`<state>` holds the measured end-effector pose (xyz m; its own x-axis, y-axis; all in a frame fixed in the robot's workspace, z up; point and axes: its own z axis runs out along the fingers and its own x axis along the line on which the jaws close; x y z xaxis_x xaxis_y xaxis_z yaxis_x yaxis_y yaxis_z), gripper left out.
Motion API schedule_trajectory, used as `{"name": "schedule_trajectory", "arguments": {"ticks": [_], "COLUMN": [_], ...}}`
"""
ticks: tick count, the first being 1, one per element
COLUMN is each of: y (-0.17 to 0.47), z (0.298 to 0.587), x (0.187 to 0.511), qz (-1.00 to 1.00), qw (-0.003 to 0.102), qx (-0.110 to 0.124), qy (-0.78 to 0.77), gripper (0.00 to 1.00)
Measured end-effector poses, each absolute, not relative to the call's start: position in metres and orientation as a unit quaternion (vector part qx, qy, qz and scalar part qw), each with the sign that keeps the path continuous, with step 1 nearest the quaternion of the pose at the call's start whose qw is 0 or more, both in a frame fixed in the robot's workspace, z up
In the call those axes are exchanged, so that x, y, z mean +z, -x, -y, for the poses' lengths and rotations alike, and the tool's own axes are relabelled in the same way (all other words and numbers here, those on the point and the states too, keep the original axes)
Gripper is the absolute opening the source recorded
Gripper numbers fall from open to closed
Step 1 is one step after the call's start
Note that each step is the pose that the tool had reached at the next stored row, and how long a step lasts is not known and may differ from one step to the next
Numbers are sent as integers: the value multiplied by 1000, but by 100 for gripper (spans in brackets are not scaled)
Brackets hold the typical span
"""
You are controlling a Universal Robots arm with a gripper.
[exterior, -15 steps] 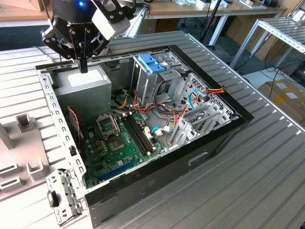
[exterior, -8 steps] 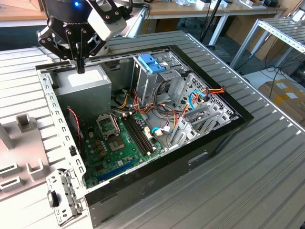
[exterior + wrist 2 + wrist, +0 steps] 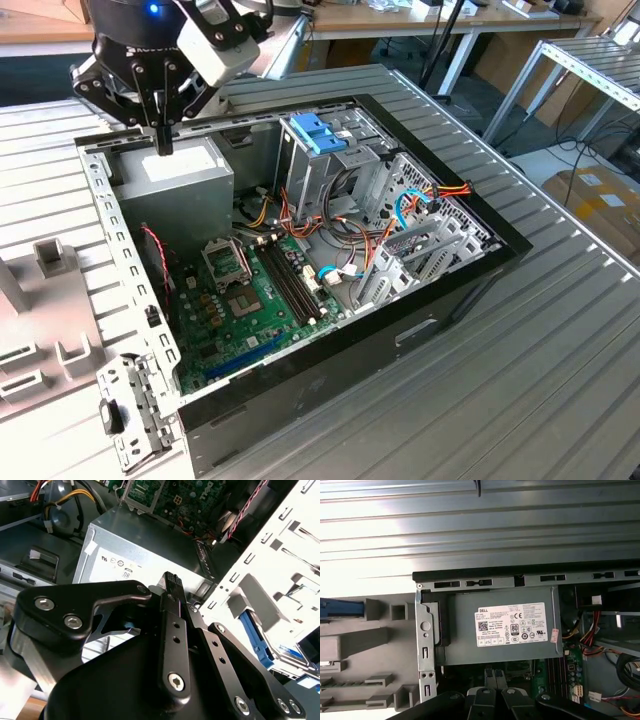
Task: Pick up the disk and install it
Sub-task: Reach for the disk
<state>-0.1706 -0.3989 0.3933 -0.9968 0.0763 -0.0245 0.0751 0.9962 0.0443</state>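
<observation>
Ribbed metal tabletop (image 3: 540,400) carries an open computer case (image 3: 420,320). The gripper (image 3: 162,148) hangs over the grey power supply (image 3: 175,185) at the case's rear edge, fingers pinched together on nothing. Off to its side, beyond the case wall, the disk (image 3: 340,608) shows little more than a blue side rail in a grey holder (image 3: 370,640). I judge it dense, rigid, shock-sensitive and slick-faced, best gripped across its railed long edges. Below the gripper, a white sticker (image 3: 515,625) carries a barcode and certification marks.
</observation>
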Motion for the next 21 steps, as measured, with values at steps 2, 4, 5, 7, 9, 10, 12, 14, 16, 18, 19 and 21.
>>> {"name": "schedule_trajectory", "arguments": {"ticks": [2,4,5,7,9,10,12,14,16,18,19,21], "y": [172,173,174,175,176,177,178,179,181,182,183,184], "z": [399,399,399,399,399,399,399,399,399,399,399,399], "x": [393,393,393,393,393,393,393,393,393,393,393,393], "qz": [-999,-999,-999,-999,-999,-999,-999,-999,-999,-999,-999,-999], "qw": [13,13,13,13,13,13,13,13,13,13,13,13], "qx": [22,22,22,22,22,22,22,22,22,22,22,22], "qy": [-38,-38,-38,-38,-38,-38,-38,-38,-38,-38,-38,-38], "gripper": [11,11,11,11,11,11,11,11,11,11,11,11]}}
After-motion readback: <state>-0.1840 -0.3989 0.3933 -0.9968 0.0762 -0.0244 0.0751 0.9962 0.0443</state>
